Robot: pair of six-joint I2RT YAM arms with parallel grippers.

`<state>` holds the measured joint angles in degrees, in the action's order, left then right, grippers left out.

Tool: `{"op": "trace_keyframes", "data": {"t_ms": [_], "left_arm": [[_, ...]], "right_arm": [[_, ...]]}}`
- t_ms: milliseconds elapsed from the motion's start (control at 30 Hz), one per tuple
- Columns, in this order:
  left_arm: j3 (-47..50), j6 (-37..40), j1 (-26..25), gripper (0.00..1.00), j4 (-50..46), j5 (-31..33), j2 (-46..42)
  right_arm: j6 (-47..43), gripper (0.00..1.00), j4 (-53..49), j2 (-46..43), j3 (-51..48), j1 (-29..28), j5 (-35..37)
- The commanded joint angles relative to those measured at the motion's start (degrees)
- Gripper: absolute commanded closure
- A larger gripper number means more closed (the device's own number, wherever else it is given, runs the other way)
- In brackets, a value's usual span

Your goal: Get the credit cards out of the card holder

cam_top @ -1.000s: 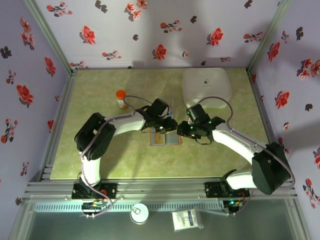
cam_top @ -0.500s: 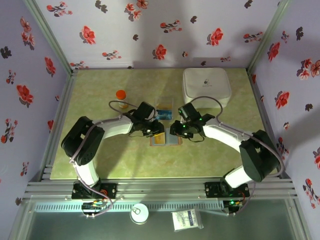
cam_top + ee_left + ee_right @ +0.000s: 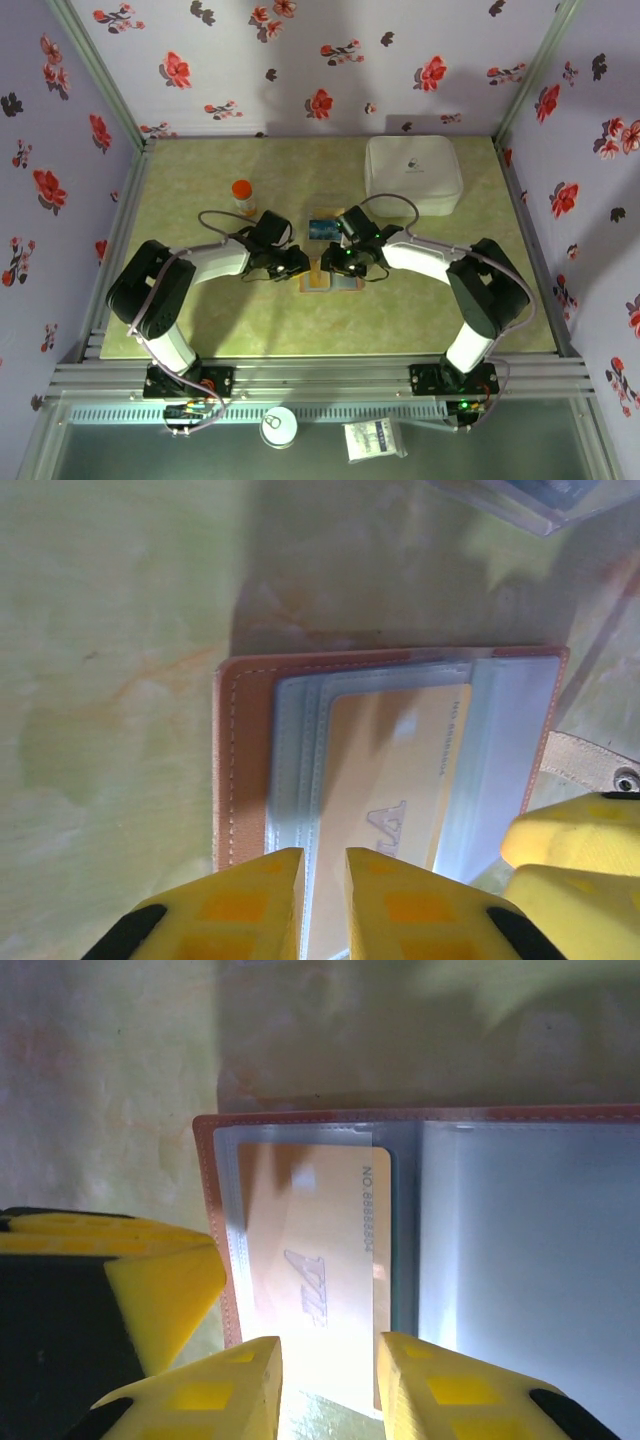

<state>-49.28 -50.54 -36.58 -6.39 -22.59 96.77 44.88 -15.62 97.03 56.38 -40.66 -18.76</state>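
The card holder [image 3: 338,281] lies open on the green table between both grippers, showing its tan rim [image 3: 243,770] and grey-blue clear sleeves. A yellow-orange credit card [image 3: 385,770] sits inside a sleeve, also seen as a pale card [image 3: 315,1260] in the right wrist view. My left gripper [image 3: 325,895] hovers over the holder's left sleeve edge, its jaws a narrow gap apart with nothing clearly pinched. My right gripper [image 3: 330,1375] stands open, its fingertips [image 3: 235,1385] astride that card's near end. A teal-blue credit card [image 3: 322,228] lies on the table behind the holder.
An orange-capped bottle [image 3: 242,196] stands at the left. A big white rounded box [image 3: 412,175] sits at the back right. The right gripper's yellow fingers [image 3: 575,845] crowd the holder's right side in the left wrist view.
Both grippers have swung leftward and come down onto the holder. The left jaws have narrowed. The teal-blue card behind the holder has come into view.
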Motion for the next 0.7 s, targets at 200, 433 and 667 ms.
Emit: {"op": "trace_keyframes", "data": {"t_ms": [200,433,667], "left_arm": [[1.39,1.98,0.89,0.92,1.82,-0.48,1.92],[2.29,2.37,1.79,0.93,1.47,-0.37,2.01],[2.51,2.57,2.21,0.93,1.17,-0.38,1.93]], "right_arm": [[1.36,0.69,1.6,2.67,2.2,-0.38,-1.68],[1.0,0.69,1.29,3.82,2.64,-0.38,-1.45],[0.91,0.74,1.91,4.88,3.05,-0.38,-2.23]]}}
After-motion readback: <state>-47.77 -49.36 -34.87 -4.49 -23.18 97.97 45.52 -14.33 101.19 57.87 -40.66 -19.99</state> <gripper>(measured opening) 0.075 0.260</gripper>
